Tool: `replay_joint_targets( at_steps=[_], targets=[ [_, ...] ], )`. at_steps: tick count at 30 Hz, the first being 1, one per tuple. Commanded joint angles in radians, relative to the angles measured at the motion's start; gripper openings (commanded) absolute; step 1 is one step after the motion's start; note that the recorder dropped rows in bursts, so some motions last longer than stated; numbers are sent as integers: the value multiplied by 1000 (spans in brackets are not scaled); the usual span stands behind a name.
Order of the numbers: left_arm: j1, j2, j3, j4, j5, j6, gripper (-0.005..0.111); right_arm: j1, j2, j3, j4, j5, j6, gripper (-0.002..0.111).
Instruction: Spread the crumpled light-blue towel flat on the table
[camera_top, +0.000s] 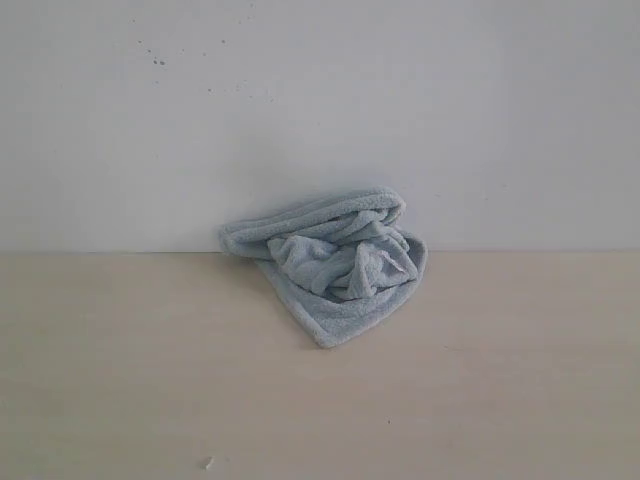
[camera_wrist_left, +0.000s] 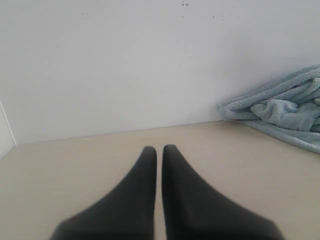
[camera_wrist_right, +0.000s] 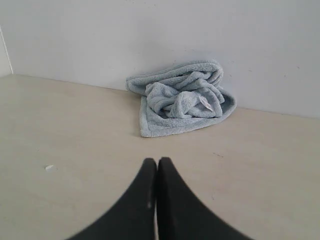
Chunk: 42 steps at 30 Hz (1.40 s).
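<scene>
I see the left gripper (camera_wrist_left: 159, 149) and right gripper (camera_wrist_right: 156, 160) each pressed together, empty. The towel (camera_wrist_right: 180, 100) lies crumpled on the table (camera_wrist_right: 75, 130), well ahead of both, against the wall (camera_wrist_right: 150, 35).

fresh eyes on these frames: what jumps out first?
The crumpled light-blue towel, heaped mid-scene at the far edge of the table, against the white wall. Next, the dark left end effector and right end effector, each shut and empty in its wrist view, over bare table short of the towel. Neither shows in the exterior view.
</scene>
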Motion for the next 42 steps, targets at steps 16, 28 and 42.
replay_joint_targets(
  at_steps=[16,28,42],
  targets=[
    [2,-4,4,2,-12,-7,4,2,-6,0,122,-199,345,0],
    [2,-4,4,2,-12,-7,4,2,-6,0,118,-438,765,0],
    [2,-4,4,2,-12,-7,4,2,44,-264,-464,-429,765,0]
  ],
)
